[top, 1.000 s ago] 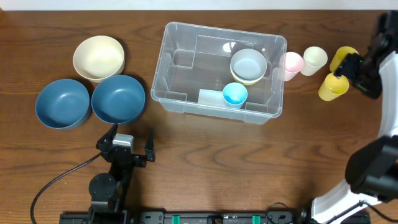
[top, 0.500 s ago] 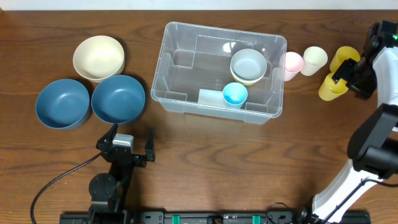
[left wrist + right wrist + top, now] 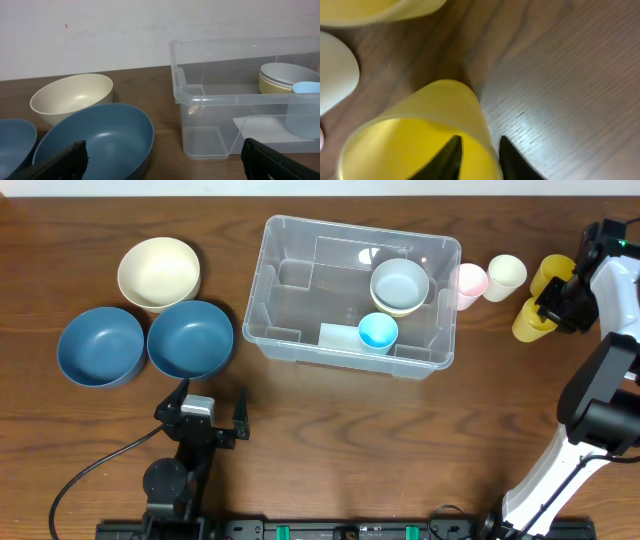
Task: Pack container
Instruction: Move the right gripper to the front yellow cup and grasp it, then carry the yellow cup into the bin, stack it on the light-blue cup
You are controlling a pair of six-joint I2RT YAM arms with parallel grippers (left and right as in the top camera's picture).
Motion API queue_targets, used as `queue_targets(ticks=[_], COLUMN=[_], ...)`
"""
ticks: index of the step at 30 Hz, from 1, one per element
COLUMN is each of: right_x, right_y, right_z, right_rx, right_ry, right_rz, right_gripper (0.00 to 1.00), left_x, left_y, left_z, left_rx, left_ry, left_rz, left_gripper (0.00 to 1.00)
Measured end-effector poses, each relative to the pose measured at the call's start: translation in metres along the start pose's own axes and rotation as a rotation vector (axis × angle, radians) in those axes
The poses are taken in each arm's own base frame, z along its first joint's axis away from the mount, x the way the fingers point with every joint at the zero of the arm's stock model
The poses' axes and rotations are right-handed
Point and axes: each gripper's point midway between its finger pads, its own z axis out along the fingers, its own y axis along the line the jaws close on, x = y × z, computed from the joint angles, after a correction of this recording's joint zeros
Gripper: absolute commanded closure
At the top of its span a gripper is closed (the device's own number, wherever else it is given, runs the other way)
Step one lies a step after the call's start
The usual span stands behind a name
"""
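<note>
1. The clear plastic container [image 3: 300, 345] stands on the wooden table [image 3: 320, 460] at the middle of its far edge, where it stood a second ago.
2. Inside it, towards its right wall, a grey bowl [image 3: 400, 280] sits nested in a yellowish bowl [image 3: 272, 86]. A light-blue cup [image 3: 378, 331] stands just in front of them. None of these has shifted.
3. Near the table's left edge, the cream bowl [image 3: 158, 272] and the two blue bowls [image 3: 100, 346] lie unchanged.
4. Between the container and the right edge stand a pink cup [image 3: 470, 280], a white cup [image 3: 506, 275], a rear yellow cup [image 3: 553, 272] and a front yellow cup [image 3: 528, 322].
5. The right gripper [image 3: 550, 305] has moved in from the right edge and narrowed. Its jaws are now nearly closed and are closing around the wall of the front yellow cup, one finger [image 3: 449, 159] inside the rim and the other outside. The cup itself has barely moved.
6. The left gripper [image 3: 208, 402] rests near the front edge, below the blue bowls. Its jaws are spread fully apart and hold nothing, exactly as before.
</note>
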Motion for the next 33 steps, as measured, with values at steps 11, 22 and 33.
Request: queue_targets(ticks=[11,22,33], right_x=[0.015,0.055,0.074], right_y=[-0.002,-0.015,0.047], right_z=[0.01,-0.004,-0.182], right_rx=[0.002,0.045,-0.25], right_ry=[0.046,0.183,-0.242], right_rz=[0.001,-0.022,-0.218], right_gripper=[0.99,0.99,0.99], left_x=[0.0,0.0,0.0], left_y=[0.0,0.0,0.0], left_z=[0.0,0.0,0.0], left_rx=[0.0,0.0,0.0], left_ry=[0.0,0.0,0.0], left_rz=[0.0,0.0,0.0], left_gripper=[0.02,0.02,0.02])
